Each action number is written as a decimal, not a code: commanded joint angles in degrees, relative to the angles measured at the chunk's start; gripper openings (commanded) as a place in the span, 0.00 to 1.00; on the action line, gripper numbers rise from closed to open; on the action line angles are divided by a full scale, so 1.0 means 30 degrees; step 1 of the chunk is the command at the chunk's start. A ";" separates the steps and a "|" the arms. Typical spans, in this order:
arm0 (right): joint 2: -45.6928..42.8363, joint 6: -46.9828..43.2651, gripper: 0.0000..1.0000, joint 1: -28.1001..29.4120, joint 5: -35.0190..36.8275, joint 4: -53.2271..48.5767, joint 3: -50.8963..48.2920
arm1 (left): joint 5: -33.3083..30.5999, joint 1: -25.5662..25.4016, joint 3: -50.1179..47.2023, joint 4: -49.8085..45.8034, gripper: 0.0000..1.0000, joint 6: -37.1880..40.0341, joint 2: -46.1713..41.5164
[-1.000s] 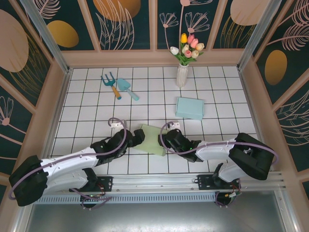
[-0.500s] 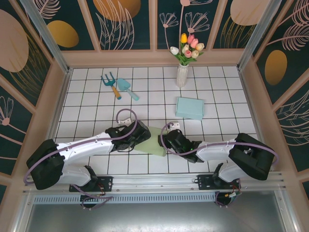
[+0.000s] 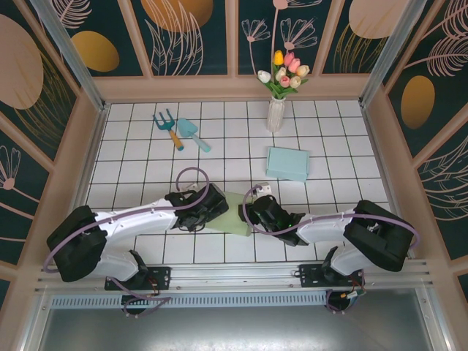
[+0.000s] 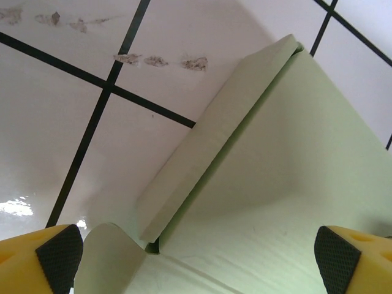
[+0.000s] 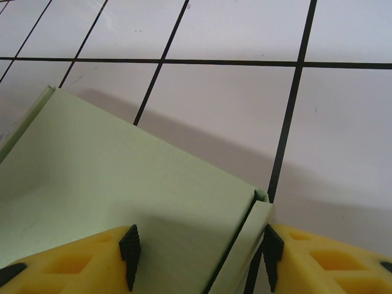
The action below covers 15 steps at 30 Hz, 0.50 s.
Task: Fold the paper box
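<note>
The pale green paper box (image 3: pixel 235 214) lies on the white tiled table between both arms. My left gripper (image 3: pixel 212 205) hangs over its left part. In the left wrist view it (image 4: pixel 199 260) stands wide open above the box (image 4: pixel 275 153), whose long side flap (image 4: pixel 214 147) is raised a little, and nothing sits between the pads. My right gripper (image 3: pixel 253 213) is at the box's right end. There its jaws (image 5: pixel 201 254) stand partly apart: the right pad rests against a narrow side flap (image 5: pixel 246 242), and the left pad sits over the flat panel (image 5: pixel 122 177).
A light blue closed box (image 3: pixel 287 163) lies behind and to the right. A white vase of tulips (image 3: pixel 276 110) stands at the back. A garden fork (image 3: pixel 168 127) and a trowel (image 3: pixel 193 134) lie at the back left. Wooden walls ring the table.
My left arm has turned its gripper and lowered it a little, and its gripper now covers the box's left side. The right arm and the box have stayed put.
</note>
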 commanded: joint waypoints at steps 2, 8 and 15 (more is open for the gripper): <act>0.0220 -0.0410 0.59 -0.0050 -0.0370 -0.1039 -0.0671 | 0.0333 -0.0110 0.0096 -0.0201 0.99 -0.0397 0.0507; 0.0177 -0.0525 0.59 -0.0064 -0.0306 -0.1036 -0.0642 | 0.0711 -0.0185 -0.0107 0.0102 0.98 -0.0581 0.0879; 0.0288 -0.0556 0.58 -0.0026 -0.0403 -0.1049 -0.0644 | 0.0451 -0.0180 0.0366 -0.0137 0.94 -0.0406 0.1310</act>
